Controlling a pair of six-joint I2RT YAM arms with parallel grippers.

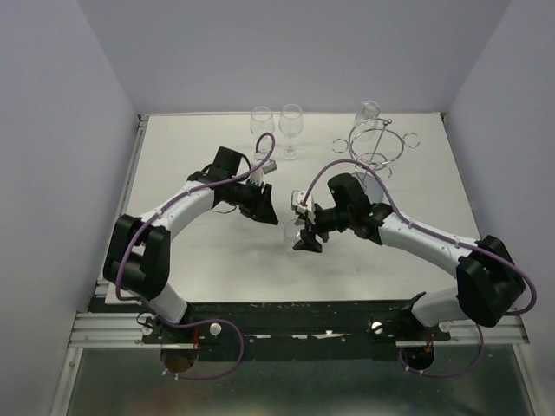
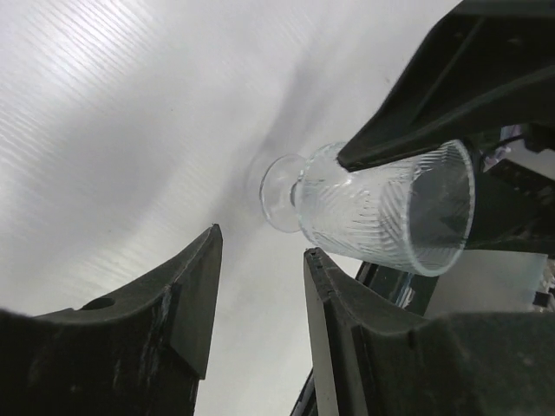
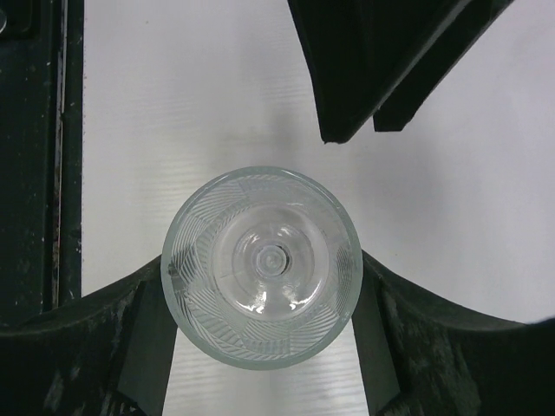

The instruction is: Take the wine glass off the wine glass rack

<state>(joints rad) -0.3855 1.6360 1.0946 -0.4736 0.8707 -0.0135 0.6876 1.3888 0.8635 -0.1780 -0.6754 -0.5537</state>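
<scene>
A ribbed clear wine glass (image 3: 262,264) sits between the fingers of my right gripper (image 3: 262,282), which is shut on its bowl, the mouth facing the wrist camera. From above, the right gripper (image 1: 303,234) holds the wine glass (image 1: 293,230) over the table's middle, away from the chrome wine glass rack (image 1: 379,139) at the back right. My left gripper (image 2: 263,241) is open and empty, just left of the wine glass (image 2: 381,208), whose foot points toward the table. From above, the left gripper (image 1: 260,206) is close to the right one.
Two more glasses (image 1: 262,121) (image 1: 290,130) stand upright at the back centre. Another glass (image 1: 368,111) hangs at the rack's far side. White walls close the table on three sides. The left gripper's fingers (image 3: 364,69) show at the top of the right wrist view.
</scene>
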